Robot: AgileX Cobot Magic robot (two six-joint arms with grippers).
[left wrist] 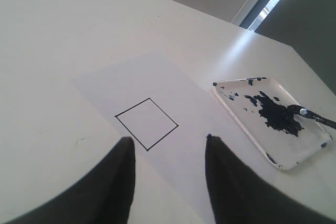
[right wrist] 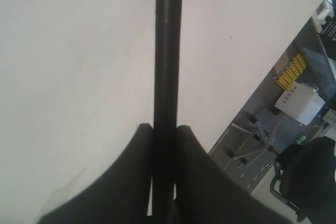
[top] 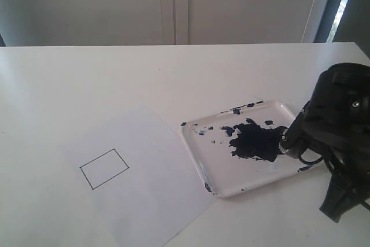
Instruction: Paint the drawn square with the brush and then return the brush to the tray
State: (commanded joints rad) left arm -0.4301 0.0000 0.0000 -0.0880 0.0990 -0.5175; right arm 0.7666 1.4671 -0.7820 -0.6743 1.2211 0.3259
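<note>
Right gripper [right wrist: 164, 128] around brush [right wrist: 168, 40]

The right pincer [right wrist: 164, 127] clamps the brush [right wrist: 168, 51] handle over the white table [right wrist: 68, 66].

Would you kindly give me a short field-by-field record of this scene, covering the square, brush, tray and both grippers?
square: outline only, inside blank
paper: flat on the table, beside the tray
tray: right of the paper, holds a dark paint blob and smears
brush: tip at the paint blob, handle held
right gripper: shut on the brush, at the tray's right edge
left gripper: open, empty, facing the square
</note>
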